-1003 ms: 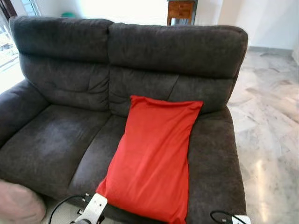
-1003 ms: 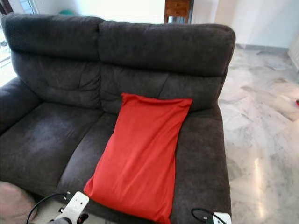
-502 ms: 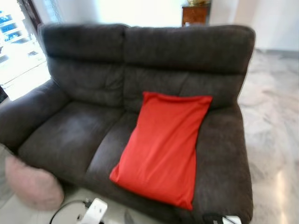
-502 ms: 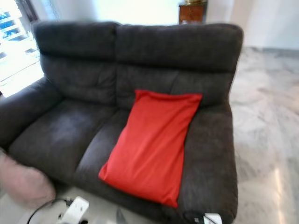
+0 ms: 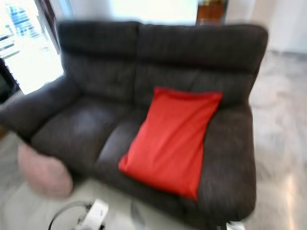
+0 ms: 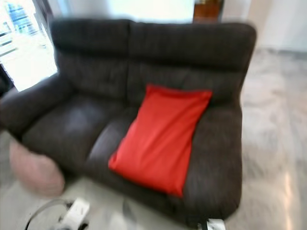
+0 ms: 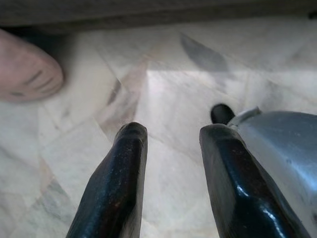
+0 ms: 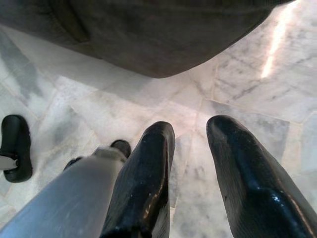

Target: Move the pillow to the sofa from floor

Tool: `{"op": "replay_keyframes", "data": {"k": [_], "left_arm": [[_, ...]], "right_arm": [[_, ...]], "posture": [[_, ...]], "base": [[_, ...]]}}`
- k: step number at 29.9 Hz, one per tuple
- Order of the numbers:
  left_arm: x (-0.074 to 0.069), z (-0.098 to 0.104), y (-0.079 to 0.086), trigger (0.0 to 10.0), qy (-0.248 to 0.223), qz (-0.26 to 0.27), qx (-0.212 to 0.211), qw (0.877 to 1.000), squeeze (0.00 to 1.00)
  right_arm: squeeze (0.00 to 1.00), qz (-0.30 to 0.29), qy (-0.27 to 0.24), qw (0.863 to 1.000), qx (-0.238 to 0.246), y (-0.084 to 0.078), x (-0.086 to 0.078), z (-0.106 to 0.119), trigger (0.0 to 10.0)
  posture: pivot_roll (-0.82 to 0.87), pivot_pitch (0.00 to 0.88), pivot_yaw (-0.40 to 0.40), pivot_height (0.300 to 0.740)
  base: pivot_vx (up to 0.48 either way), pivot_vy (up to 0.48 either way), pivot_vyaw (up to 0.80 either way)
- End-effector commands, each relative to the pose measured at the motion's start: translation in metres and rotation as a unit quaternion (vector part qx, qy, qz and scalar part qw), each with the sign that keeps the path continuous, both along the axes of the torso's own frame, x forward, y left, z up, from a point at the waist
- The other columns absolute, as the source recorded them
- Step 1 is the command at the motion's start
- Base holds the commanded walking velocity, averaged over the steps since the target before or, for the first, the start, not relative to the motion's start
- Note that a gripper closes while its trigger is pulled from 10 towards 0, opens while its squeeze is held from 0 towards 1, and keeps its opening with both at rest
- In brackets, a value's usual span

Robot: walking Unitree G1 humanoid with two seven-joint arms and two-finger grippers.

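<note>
Red rectangular fabric pillow (image 5: pixel 172 141) leans on dark grey sofa (image 5: pixel 86 129) backrest, seemingly placed; left gripper (image 7: pixel 171 144) and right gripper (image 8: pixel 195 144) fingers narrowly parted, holding nothing

red pillow (image 5: pixel 173 137) lying flat and slanted on right seat of dark grey sofa (image 5: pixel 86 129), top edge against backrest, pink pillow (image 5: pixel 44 175) on floor by sofa's left front corner

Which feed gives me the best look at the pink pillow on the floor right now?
The left eye view: the pink pillow shows whole, though blurred, on the floor against the sofa's front left corner. The right eye view shows it nearer the frame's edge. The left wrist view catches one end beyond the left gripper.
</note>
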State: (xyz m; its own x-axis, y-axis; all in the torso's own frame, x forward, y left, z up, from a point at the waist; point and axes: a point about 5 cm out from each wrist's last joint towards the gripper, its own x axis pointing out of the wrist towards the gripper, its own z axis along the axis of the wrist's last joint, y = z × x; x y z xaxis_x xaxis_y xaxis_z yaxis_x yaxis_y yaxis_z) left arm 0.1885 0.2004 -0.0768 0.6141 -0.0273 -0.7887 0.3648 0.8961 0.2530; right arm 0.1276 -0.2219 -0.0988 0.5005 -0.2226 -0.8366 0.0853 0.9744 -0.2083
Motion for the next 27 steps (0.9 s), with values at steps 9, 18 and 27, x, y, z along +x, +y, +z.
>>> {"op": "replay_keyframes", "data": {"k": [9,18,27], "left_arm": [[0.0029,0.0019,0.0048,10.0,-0.001,0.012,0.004,1.000,0.00],[0.0027,0.0017,0.0043,10.0,-0.001,0.013,0.004,1.000,0.00],[0.0012,0.0010,0.0044,10.0,-0.001,0.016,0.003,1.000,0.00]], "right_arm": [[0.00,0.000,-0.003,1.000,0.008,0.0043,0.0005,-0.0006,10.0],[0.00,-0.003,0.002,1.000,0.005,0.0037,-0.0002,-0.0010,10.0],[0.00,-0.012,-0.002,1.000,-0.010,0.0004,-0.0002,0.0000,10.0]], "posture": [[-0.03,0.031,0.037,0.740],[-0.03,0.030,0.036,0.740],[-0.03,0.010,0.037,0.740]], "base": [[0.000,0.000,0.00],[0.000,0.180,0.00],[0.000,0.268,0.00]]}}
